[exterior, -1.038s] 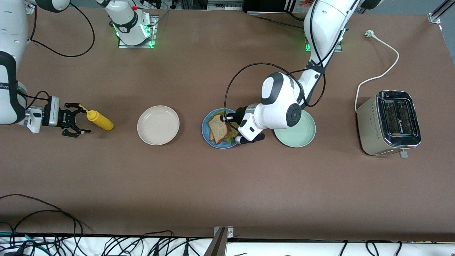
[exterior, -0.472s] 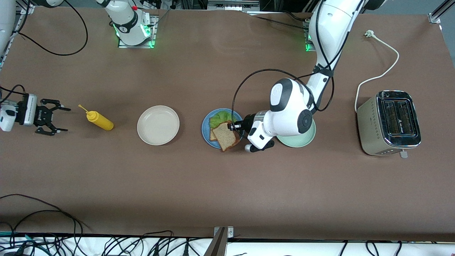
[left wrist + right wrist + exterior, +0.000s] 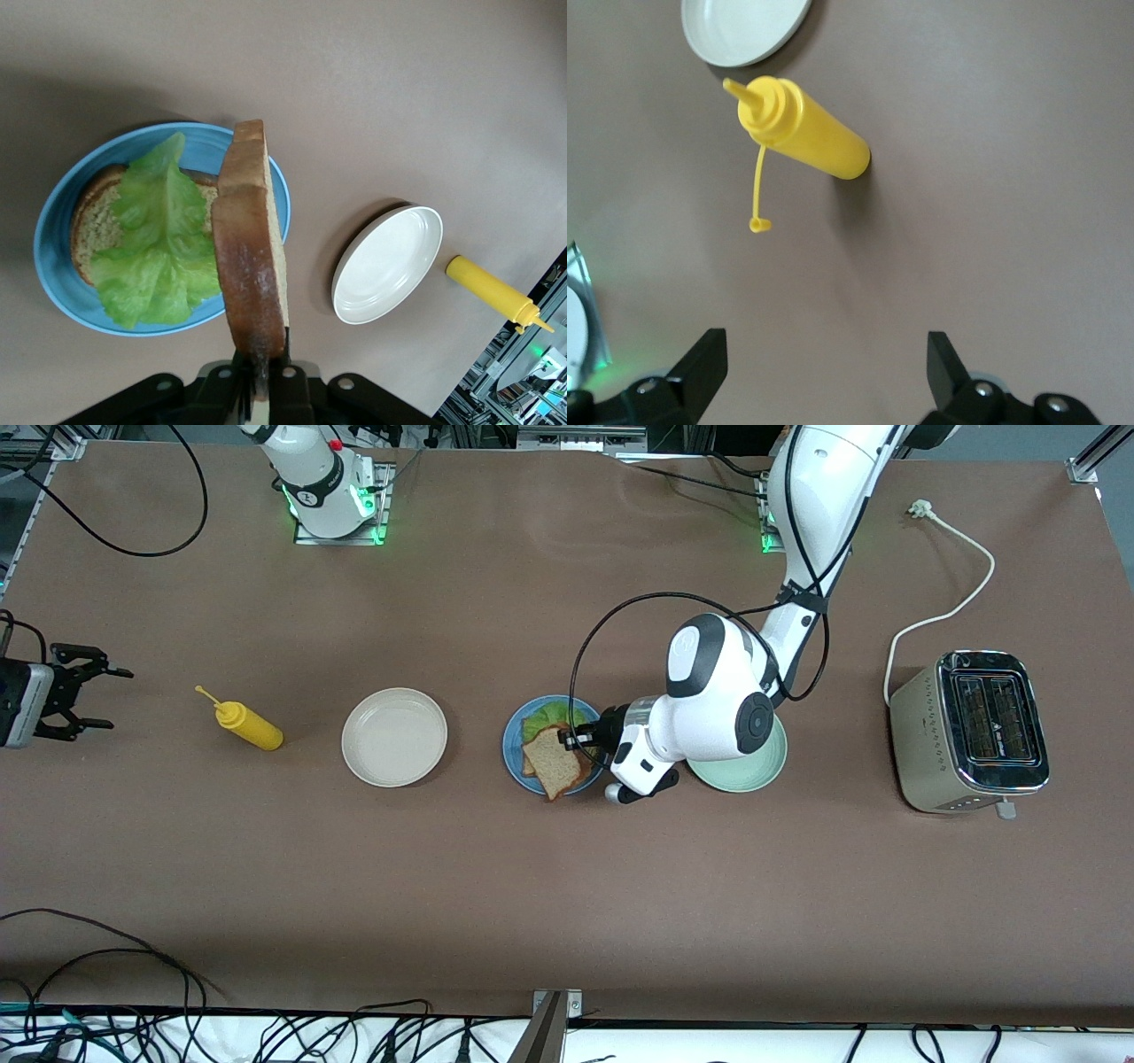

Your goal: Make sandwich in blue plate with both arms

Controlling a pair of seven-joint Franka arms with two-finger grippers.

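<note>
Now the left gripper point(image 3: 567, 737) is pinching the top bread slice point(image 3: 555, 763) by its crust edge, holding it tilted over the blue plate point(image 3: 513, 741). The bottom slice point(image 3: 89, 221) and lettuce leaf point(image 3: 155, 239) are lying in that plate. The right gripper point(image 3: 84, 693) is drawing back, fingers spread, at its arm's end of the table near the yellow bottle point(image 3: 248, 725).

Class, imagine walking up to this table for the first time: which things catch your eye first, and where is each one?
The left gripper holds a bread slice on edge over the blue plate, where lettuce lies on another slice. The right gripper, jaws open, is drawing back at the right arm's end of the table beside the yellow squeeze bottle. A silver toaster stands at the left arm's end.
</note>
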